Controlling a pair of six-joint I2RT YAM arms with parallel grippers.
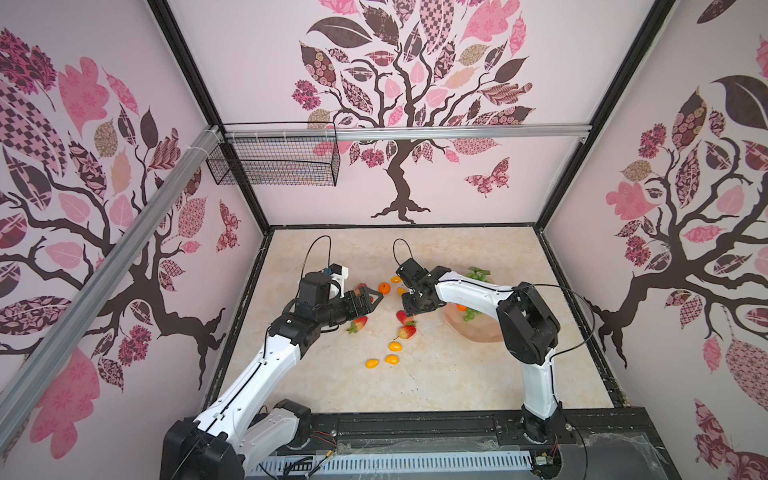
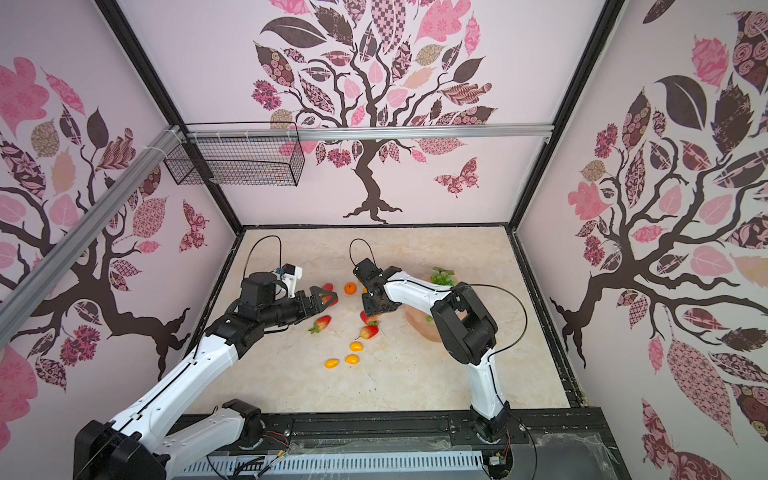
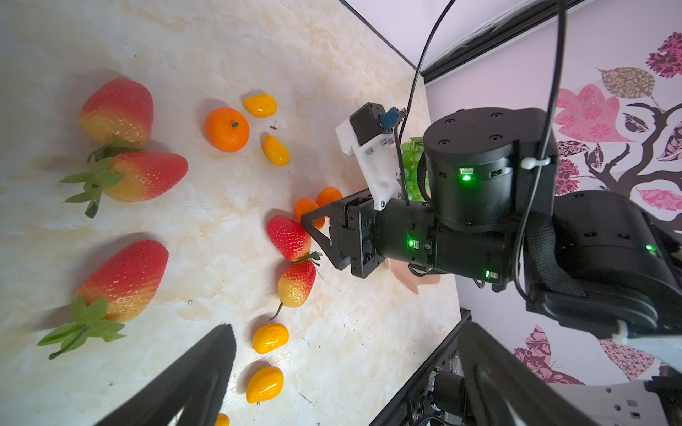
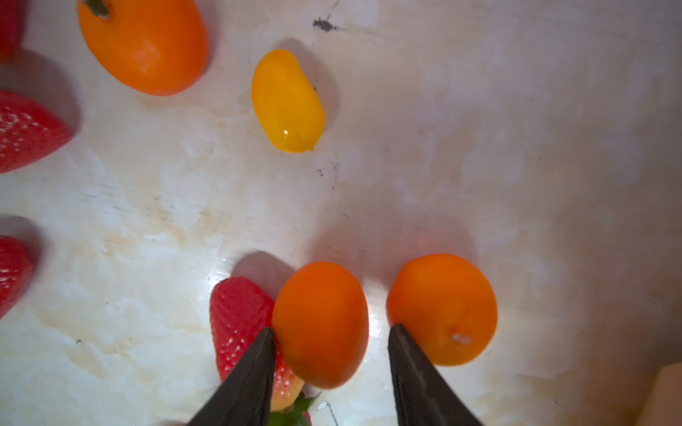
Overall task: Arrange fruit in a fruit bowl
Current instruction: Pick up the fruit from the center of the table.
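My right gripper (image 4: 332, 328) points down at the table with its fingers either side of a tangerine (image 4: 320, 324). One finger touches it and the other stands a little off, so it is open. A second tangerine (image 4: 443, 310) and a strawberry (image 4: 240, 324) lie just outside the fingers. The peach fruit bowl (image 1: 478, 332) sits under the right arm, holding green grapes (image 1: 469, 313) and a tangerine (image 1: 461, 307). My left gripper (image 3: 345, 326) hovers wide open and empty near two strawberries (image 1: 361, 286) left of centre.
Loose on the marble table lie a tangerine (image 1: 384, 287), strawberries (image 1: 359, 324) (image 1: 407, 331) and yellow ovals (image 1: 395, 345) (image 1: 392, 359) (image 1: 372, 363). A black wire basket (image 1: 274, 160) hangs on the back wall rail. Walls enclose the table on three sides.
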